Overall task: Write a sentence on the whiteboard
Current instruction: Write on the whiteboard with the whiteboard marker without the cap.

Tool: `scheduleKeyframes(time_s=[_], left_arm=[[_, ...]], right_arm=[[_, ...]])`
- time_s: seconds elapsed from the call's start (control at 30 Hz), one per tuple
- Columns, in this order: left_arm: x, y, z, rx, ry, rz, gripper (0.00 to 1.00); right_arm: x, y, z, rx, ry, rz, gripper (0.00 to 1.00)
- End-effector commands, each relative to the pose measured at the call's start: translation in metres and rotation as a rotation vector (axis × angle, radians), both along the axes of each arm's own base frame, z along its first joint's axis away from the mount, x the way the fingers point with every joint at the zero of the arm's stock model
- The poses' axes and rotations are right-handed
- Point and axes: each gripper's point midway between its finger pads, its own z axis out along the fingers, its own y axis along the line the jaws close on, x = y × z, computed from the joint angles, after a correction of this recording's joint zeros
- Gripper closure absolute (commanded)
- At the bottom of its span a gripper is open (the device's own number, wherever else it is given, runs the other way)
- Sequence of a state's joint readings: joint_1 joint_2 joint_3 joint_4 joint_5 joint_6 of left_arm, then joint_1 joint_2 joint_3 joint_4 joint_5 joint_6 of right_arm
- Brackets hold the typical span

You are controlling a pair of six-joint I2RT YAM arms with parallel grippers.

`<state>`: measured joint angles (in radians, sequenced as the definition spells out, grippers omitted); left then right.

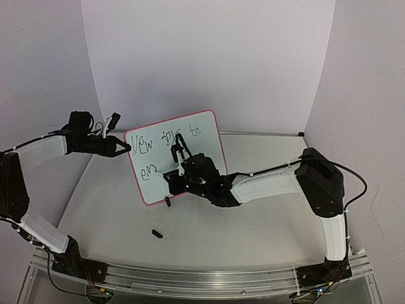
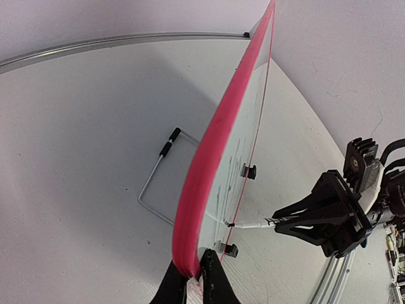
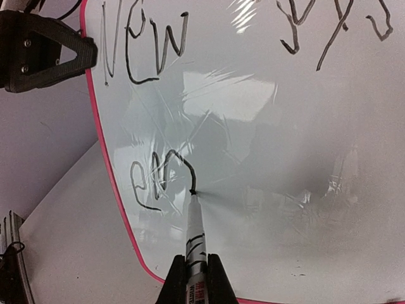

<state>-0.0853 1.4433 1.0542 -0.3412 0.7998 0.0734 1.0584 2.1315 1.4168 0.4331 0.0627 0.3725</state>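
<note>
The whiteboard (image 1: 204,147) stands tilted on the table, white with a pink-red rim (image 2: 215,145). The sentence (image 1: 166,137) reads "New joys te" on top, with "em" (image 3: 158,180) begun below. My left gripper (image 1: 126,148) is shut on the board's left edge, and the rim is pinched between its fingertips (image 2: 195,271). My right gripper (image 3: 196,265) is shut on a white marker (image 3: 195,231). The marker's black tip touches the board at the end of the "m". From the left wrist view, the right gripper (image 2: 283,221) points the marker (image 2: 250,223) at the board's face.
A small black marker cap (image 1: 157,233) lies on the table in front of the board. A wire stand (image 2: 159,166) props the board from behind, and two black feet (image 2: 250,171) clip its lower edge. A metal rail (image 1: 190,280) runs along the near edge. White backdrop walls surround the table.
</note>
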Motion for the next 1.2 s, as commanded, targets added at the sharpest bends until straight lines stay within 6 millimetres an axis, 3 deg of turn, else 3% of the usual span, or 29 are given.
scheduleKeyframes(time_s=[0.0, 0.07, 0.27, 0.4, 0.67, 1.17], left_arm=[[0.004, 0.006, -0.017, 0.076, 0.039, 0.044, 1.0], [0.004, 0.006, -0.017, 0.076, 0.038, 0.044, 1.0], [0.004, 0.006, -0.015, 0.075, 0.033, 0.043, 1.0], [0.003, 0.006, -0.013, 0.074, 0.03, 0.042, 1.0], [0.002, 0.004, -0.013, 0.075, 0.03, 0.039, 1.0], [0.002, 0.002, -0.018, 0.08, 0.042, 0.031, 1.0]], right_arm=[[0.005, -0.014, 0.001, -0.027, 0.016, -0.016, 1.0], [0.001, -0.015, 0.012, -0.012, 0.005, 0.006, 1.0], [-0.02, -0.019, 0.072, 0.069, -0.06, 0.102, 1.0], [-0.025, -0.027, 0.086, 0.069, -0.065, 0.111, 1.0], [-0.01, -0.026, 0.068, 0.036, -0.05, 0.102, 1.0], [0.025, -0.009, 0.056, 0.005, -0.084, 0.031, 1.0]])
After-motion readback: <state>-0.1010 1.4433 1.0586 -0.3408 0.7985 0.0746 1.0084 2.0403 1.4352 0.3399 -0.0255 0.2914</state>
